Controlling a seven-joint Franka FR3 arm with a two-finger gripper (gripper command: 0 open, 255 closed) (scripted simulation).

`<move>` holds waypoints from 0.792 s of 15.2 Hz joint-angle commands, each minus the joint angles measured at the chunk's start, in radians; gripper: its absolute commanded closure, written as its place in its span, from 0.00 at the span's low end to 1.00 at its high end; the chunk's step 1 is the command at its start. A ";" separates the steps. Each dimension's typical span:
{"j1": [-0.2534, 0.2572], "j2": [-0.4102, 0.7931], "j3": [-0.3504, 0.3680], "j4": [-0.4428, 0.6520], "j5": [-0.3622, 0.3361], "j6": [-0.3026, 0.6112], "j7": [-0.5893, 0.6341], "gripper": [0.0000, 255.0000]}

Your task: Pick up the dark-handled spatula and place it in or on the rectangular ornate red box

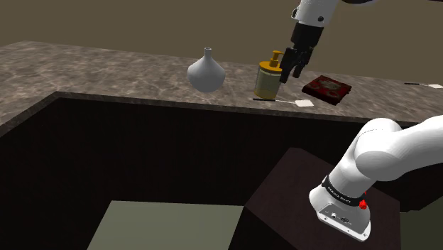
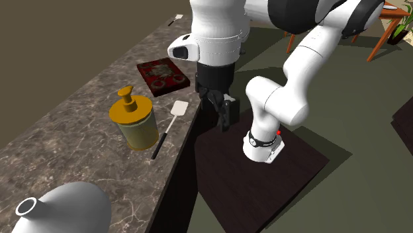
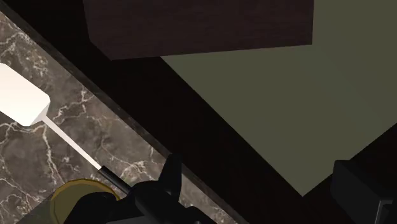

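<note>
Pincer [image 1: 292,74] wide, empty, over counter [image 2: 73,142] edge; spatula [image 2: 176,110] flat beside yellow dispenser [image 2: 136,124], near red box [image 2: 161,74].

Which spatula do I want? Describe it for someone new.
On the marble counter, find the yellow pump bottle and red box. The spatula lies at the front edge beside the bottle, white blade toward the box; the other spatula lies far beyond it.

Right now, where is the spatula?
In the second exterior view, the spatula lies at the counter edge beside the yellow dispenser, blade toward the red box.
</note>
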 commanded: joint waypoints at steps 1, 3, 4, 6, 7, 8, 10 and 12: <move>0.000 0.000 0.000 0.000 0.000 0.000 0.000 0.00; 0.009 -0.024 -0.052 -0.052 -0.036 0.031 -0.110 0.00; 0.012 -0.032 -0.078 -0.075 -0.055 0.047 -0.165 0.00; 0.019 -0.042 -0.134 -0.114 -0.094 0.083 -0.275 0.00; 0.023 -0.043 -0.162 -0.131 -0.114 0.102 -0.330 0.00; 0.026 -0.042 -0.192 -0.146 -0.134 0.121 -0.384 0.00; 0.032 -0.030 -0.251 -0.168 -0.174 0.163 -0.494 0.00; 0.040 -0.008 -0.311 -0.182 -0.211 0.208 -0.604 0.00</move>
